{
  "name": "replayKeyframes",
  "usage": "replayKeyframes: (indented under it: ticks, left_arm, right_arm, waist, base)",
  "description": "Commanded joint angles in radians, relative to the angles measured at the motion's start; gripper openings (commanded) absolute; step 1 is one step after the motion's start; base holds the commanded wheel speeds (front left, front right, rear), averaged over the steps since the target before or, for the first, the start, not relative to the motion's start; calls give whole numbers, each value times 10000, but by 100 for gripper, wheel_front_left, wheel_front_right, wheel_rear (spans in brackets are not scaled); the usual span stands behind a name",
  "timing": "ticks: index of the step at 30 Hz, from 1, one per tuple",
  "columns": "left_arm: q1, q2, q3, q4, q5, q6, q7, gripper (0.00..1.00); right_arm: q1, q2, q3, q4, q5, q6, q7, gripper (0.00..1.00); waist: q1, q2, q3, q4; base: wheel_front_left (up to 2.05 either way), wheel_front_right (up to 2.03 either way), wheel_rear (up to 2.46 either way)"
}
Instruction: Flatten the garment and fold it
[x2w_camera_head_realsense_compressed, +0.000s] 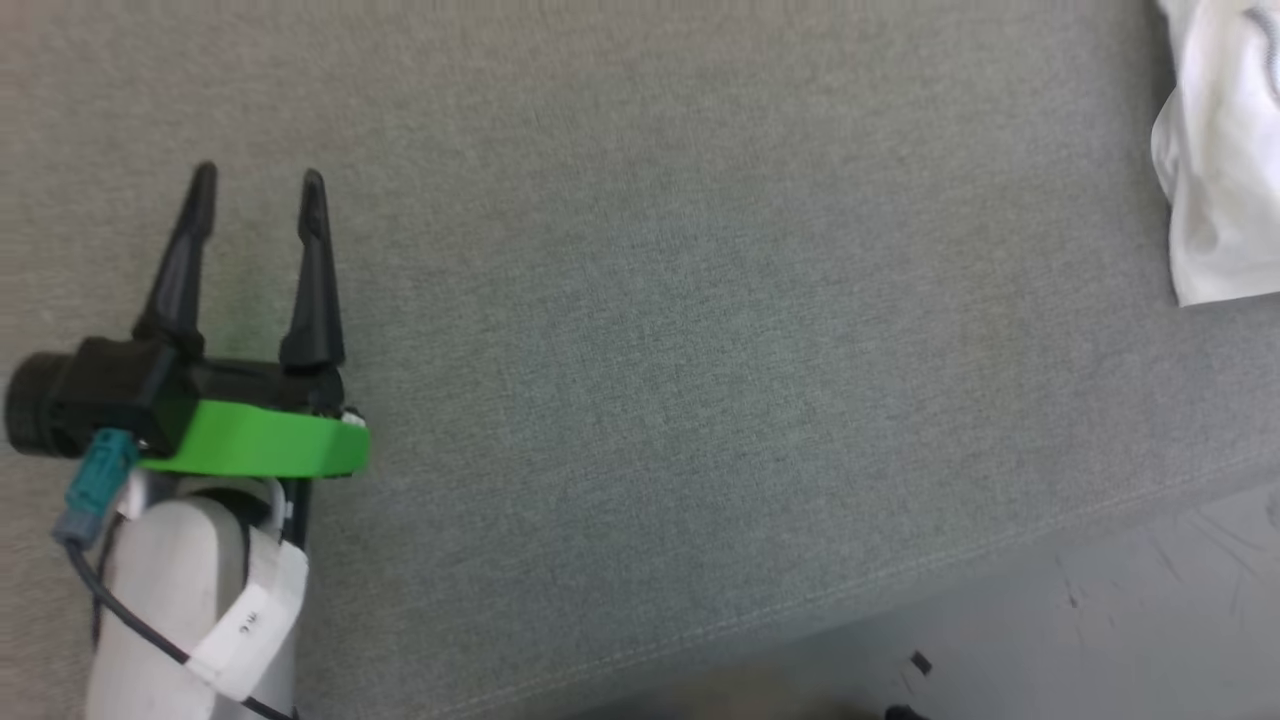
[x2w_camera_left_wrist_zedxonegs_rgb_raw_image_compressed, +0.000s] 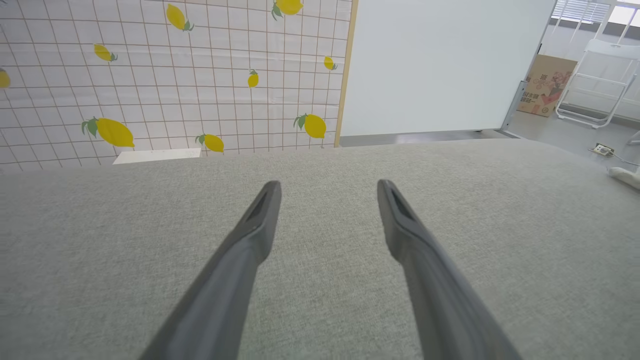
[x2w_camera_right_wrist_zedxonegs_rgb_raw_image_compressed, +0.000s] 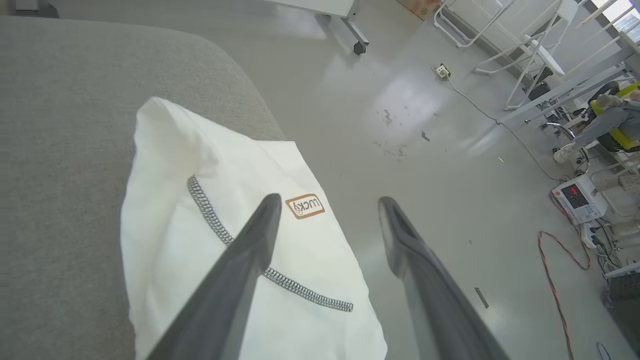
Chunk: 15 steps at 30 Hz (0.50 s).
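Right wrist view: right gripper (x2w_camera_right_wrist_zedxonegs_rgb_raw_image_compressed: 328, 199) released, fingers spread wide, nothing between them. One finger crosses the garment (x2w_camera_right_wrist_zedxonegs_rgb_raw_image_compressed: 165, 250) in this view; can't tell if it touches. Garment is a bunched white heap at the rounded edge of the grey upholstered surface (x2w_camera_right_wrist_zedxonegs_rgb_raw_image_compressed: 60, 125), one side lying past that edge toward the floor (x2w_camera_right_wrist_zedxonegs_rgb_raw_image_compressed: 425, 125). Dark zigzag seam (x2w_camera_right_wrist_zedxonegs_rgb_raw_image_compressed: 210, 215) and brown patch (x2w_camera_right_wrist_zedxonegs_rgb_raw_image_compressed: 305, 206) face up. Head view: left gripper (x2w_camera_head_realsense_compressed: 258, 180) also spread, empty, over bare grey upholstery, well apart from the garment (x2w_camera_head_realsense_compressed: 1220, 200) at the far right. Left wrist view: same spread fingers (x2w_camera_left_wrist_zedxonegs_rgb_raw_image_compressed: 260, 220), lemon-print cloth (x2w_camera_left_wrist_zedxonegs_rgb_raw_image_compressed: 150, 75) behind.
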Motion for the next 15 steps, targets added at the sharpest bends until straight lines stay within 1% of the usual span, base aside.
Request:
replayKeyframes:
  ticks: [1,5,9,13,15]
  left_arm:
    - [186,-71,-20,150,-72,46,-124,100]
    - [535,-358,-64,676,-256,108,-366,100]
    - [889,-661,-100,1190,-483,169,-527,100]
    - [1158,-875,-198,1700,-719,162,-606,100]
    - [1241,-961,-249,1962,-823,157,-633,100]
  right_arm:
    - [174,-55,140,54,114,-19,-183,100]
    - [499,-7,799,56,992,-19,-800,100]
    - [1182,14,1863,-301,2174,-19,-1503,100]
    - [2202,13,2988,-1253,3508,-19,-2186,100]
    - [2918,24,3427,-2005,4212,-19,-2434,100]
  waist:
    - [0,-1,-807,336]
    - [0,-1,-1691,624]
    - [0,-1,-2527,1010]
    - [0,-1,-3238,1460]
    - [0,-1,-3542,1717]
  base:
    - [0,0,0]
    - [0,0,0]
    - [0,0,0]
    - [0,0,0]
    - [0,0,0]
